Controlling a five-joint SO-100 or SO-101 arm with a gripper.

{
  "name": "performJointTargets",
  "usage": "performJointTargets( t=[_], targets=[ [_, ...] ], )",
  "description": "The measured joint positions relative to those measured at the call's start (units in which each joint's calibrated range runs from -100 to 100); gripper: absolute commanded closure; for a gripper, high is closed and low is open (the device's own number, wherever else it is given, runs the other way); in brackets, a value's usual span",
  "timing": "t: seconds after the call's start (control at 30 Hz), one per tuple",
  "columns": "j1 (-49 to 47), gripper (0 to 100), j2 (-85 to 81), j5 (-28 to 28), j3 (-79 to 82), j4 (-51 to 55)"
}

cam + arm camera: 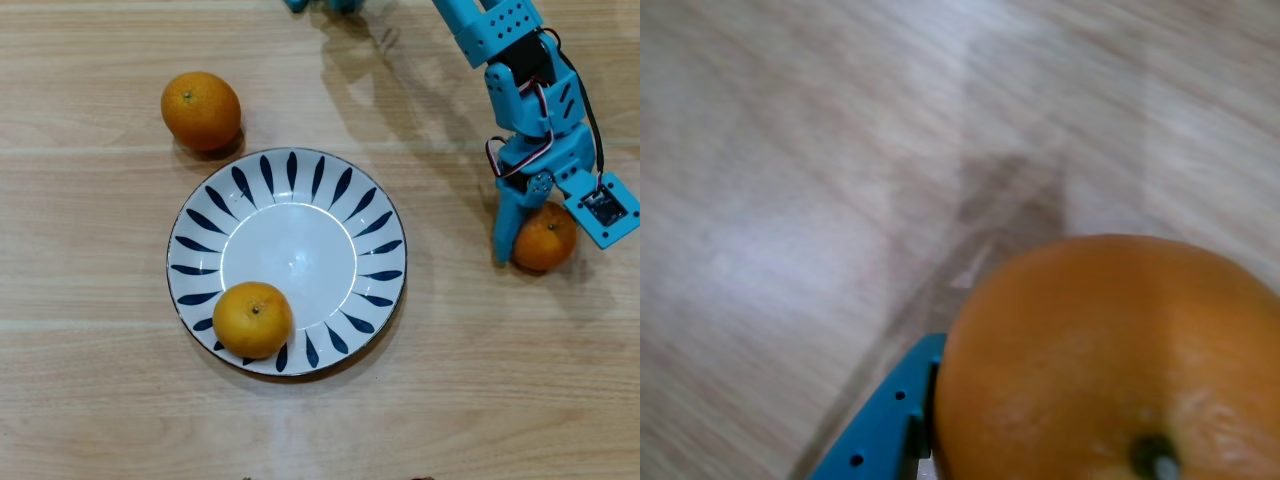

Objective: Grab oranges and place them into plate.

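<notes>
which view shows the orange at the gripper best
The wrist view: the orange fills the lower right of the picture, with its dimpled skin and stem dot close up and a blue gripper finger against it. The overhead view shows the same orange small, partly covered by the gripper, right of the plate.

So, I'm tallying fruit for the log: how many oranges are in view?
3. One orange sits in the plate near its lower-left rim, one on the table above-left of the plate, and one at the gripper on the right.
</notes>
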Motion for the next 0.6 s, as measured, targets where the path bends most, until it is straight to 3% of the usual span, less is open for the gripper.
performJointTargets(
  t=[0.4,0.6],
  targets=[
    [0.6,74,0.2,0.3,-1.4,0.0],
    [2.7,74,-9.7,4.9,-1.3,13.8]
  ],
)
